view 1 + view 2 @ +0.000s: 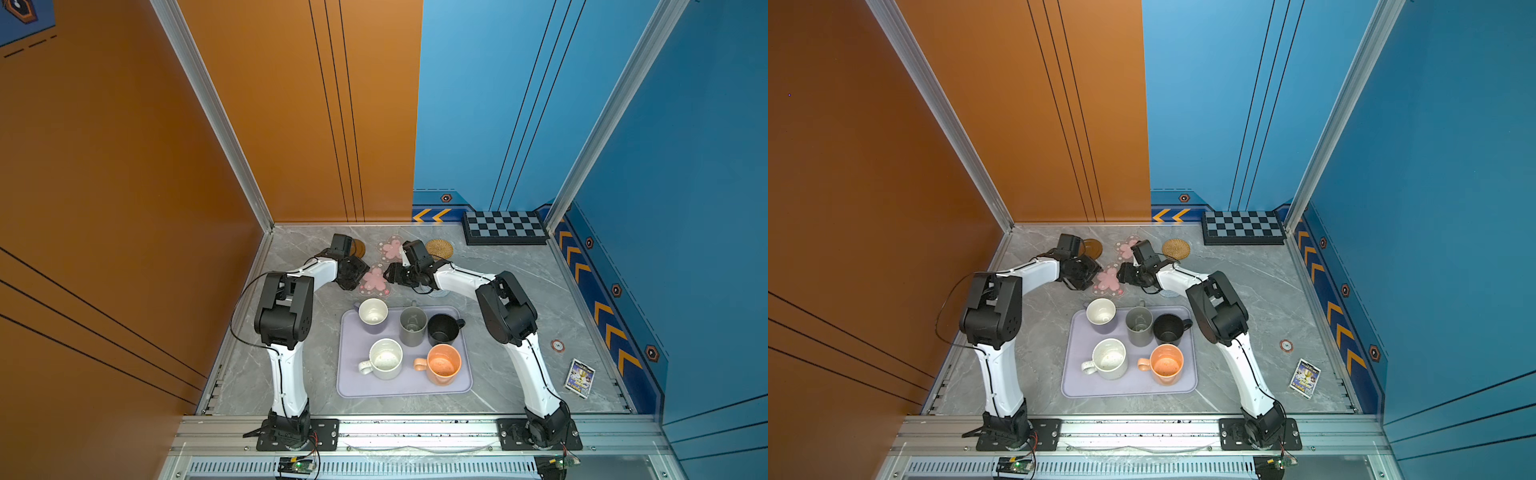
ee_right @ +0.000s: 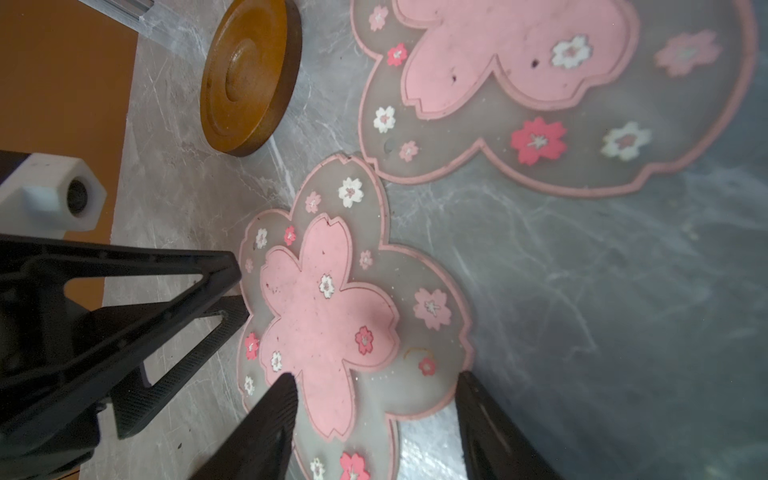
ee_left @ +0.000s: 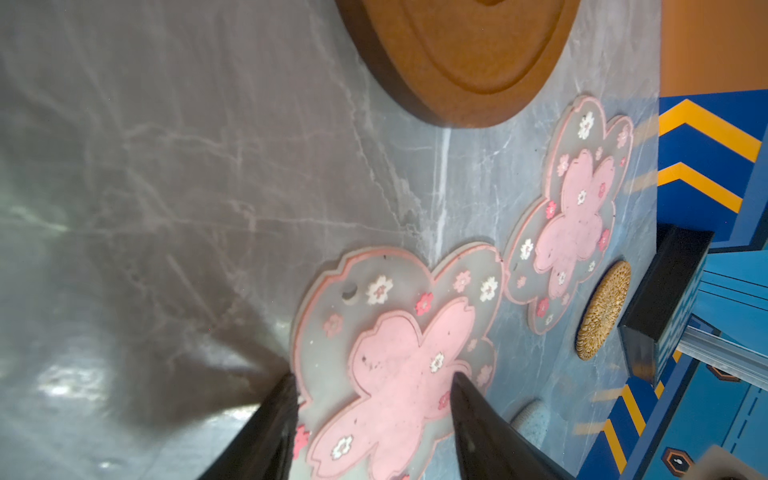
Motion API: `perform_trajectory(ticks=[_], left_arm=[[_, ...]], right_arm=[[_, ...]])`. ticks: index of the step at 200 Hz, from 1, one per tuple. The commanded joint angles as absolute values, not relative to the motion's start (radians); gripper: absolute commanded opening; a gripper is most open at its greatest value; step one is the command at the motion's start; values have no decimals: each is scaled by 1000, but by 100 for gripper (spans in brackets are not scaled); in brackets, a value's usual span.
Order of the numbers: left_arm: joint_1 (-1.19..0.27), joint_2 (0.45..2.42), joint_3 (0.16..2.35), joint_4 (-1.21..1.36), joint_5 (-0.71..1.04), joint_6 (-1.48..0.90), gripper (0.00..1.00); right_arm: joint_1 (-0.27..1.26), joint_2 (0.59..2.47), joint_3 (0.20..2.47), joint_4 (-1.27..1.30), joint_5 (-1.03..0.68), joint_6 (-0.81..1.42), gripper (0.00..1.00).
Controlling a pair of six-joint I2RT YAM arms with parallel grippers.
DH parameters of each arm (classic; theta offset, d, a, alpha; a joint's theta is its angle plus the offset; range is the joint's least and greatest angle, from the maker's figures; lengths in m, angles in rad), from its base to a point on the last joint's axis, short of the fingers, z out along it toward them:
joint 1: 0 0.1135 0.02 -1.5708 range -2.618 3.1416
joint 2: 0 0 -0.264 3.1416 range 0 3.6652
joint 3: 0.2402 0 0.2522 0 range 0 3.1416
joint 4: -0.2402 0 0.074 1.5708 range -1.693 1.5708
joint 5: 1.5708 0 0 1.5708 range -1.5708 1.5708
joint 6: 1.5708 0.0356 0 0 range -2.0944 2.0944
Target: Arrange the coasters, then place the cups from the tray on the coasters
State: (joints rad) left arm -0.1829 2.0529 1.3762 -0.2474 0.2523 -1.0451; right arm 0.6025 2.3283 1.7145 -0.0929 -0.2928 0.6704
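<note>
At the far middle of the table, the left jaws and the right jaws both stand spread and empty, low on opposite sides of the nearer pink flower coaster. It lies flat just beside the second flower coaster, with the wooden disc and the rattan mat farther back. The step in hand looks like arranging the coasters, since all five cups stand on the tray; next, this thin mat likely needs a shallow edge pinch or nudge to space it from its neighbour.

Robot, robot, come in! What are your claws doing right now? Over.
Left claw and right claw open over near flower coaster. Five cups on tray. Claws close, facing each other.
</note>
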Motion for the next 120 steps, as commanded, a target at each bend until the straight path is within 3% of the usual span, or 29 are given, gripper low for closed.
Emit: perform_trajectory(ticks=[1,120], left_arm=[[-219,2102,1308,-369,336,-1064,60],[-187,2046,1269,-367,364,-1031,60]], right_arm=[[629,2375,1735,-101,-351,663,63],[672,2347,1725,-117,-362,705,63]])
